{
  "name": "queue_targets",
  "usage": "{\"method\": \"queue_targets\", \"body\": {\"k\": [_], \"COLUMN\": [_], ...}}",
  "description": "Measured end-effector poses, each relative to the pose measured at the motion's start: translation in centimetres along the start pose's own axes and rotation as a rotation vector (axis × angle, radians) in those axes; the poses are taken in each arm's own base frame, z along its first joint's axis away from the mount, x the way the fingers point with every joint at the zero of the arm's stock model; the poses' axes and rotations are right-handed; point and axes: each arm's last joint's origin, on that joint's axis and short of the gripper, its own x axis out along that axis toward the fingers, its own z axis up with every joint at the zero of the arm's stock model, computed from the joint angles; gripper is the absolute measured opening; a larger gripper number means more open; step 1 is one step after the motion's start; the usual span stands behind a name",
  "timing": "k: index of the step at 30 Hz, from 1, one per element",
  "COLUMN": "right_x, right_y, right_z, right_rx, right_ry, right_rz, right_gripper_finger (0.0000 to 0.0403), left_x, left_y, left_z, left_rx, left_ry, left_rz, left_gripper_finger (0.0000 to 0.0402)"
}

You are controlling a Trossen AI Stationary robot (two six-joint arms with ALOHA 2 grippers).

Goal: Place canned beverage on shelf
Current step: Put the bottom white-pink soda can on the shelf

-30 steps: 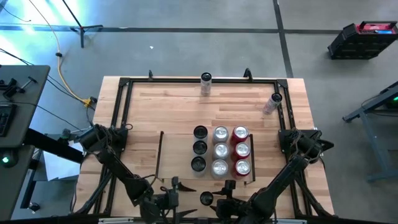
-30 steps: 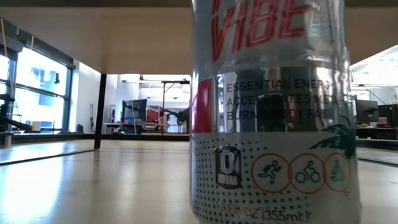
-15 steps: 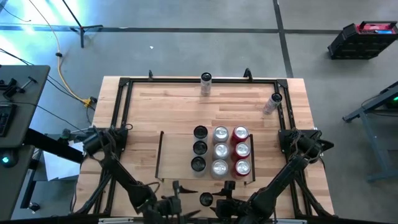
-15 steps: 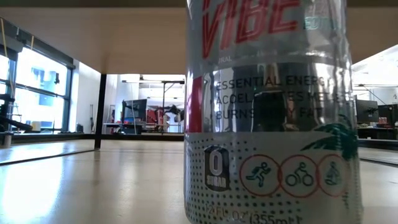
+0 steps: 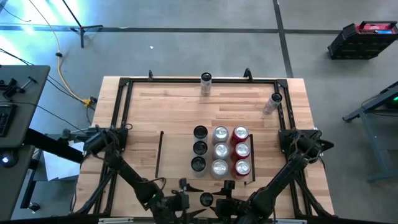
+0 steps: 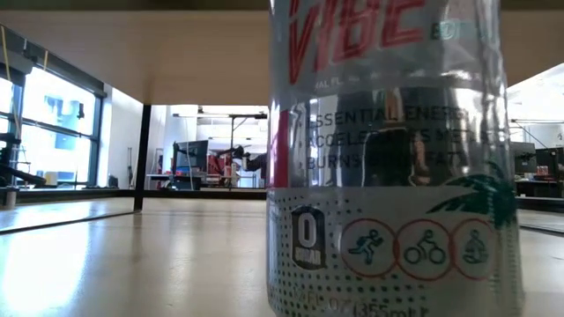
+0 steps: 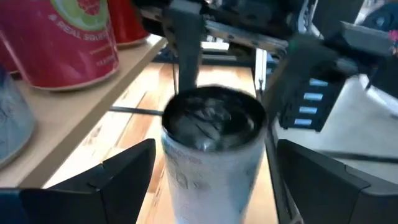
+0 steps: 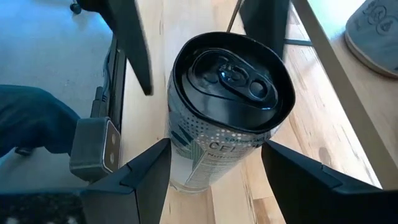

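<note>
A silver canned beverage with a black top [image 5: 206, 199] [image 8: 229, 99] [image 7: 211, 134] [image 6: 388, 176] is upright by the table's near edge, just in front of the shelf [image 5: 177, 149]. My right gripper [image 8: 217, 165] [image 5: 216, 198] is shut on it from the right. My left gripper [image 7: 214, 180] [image 5: 189, 199] is open at the can's left, its fingers on either side of the can with gaps. The shelf holds three rows of three cans: black-topped, silver and red. My right gripper pinches the can's side wall [image 8: 180, 158] between its two fingers, a little below the top rim. The fingers come slanting down from the table's right and near side. The can is upright; whether its base is on the table, no view shows.
A lone can [image 5: 206, 81] stands at the table's far rail, another [image 5: 272, 102] at the far right rail. The nine cans fill the shelf's right part; bare wood lies between its left rail [image 5: 160, 152] and them. The shelf's black-topped cans [image 7: 68, 37] stand close to my left gripper.
My left gripper has gone along the near edge toward the table's right, closing in on the can, its fingers still apart. In the low view the can's label has turned a little to the left.
</note>
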Motion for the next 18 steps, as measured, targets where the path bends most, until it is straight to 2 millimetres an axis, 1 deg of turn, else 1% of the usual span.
{"method": "queue_targets", "body": {"k": [4, 14, 18], "right_x": [0.0, -0.01, -0.01], "right_y": [0.14, 0.28, 0.28], "right_z": [0.2, 0.38, 0.39], "right_rx": [-0.019, -0.035, -0.034], "right_ry": [-0.018, -0.033, -0.034], "right_rz": [0.01, 0.02, 0.02], "right_gripper_finger": [0.0236, 0.0236, 0.0236], "left_x": [0.53, 0.74, 1.06], "left_y": [0.29, 0.38, 0.49], "left_z": [0.06, 0.12, 0.23], "left_rx": [-0.024, -0.025, -0.022], "left_ry": [-0.007, -0.01, 0.003], "left_rz": [0.007, -0.001, -0.048], "left_gripper_finger": [0.0324, 0.0324, 0.0324]}}
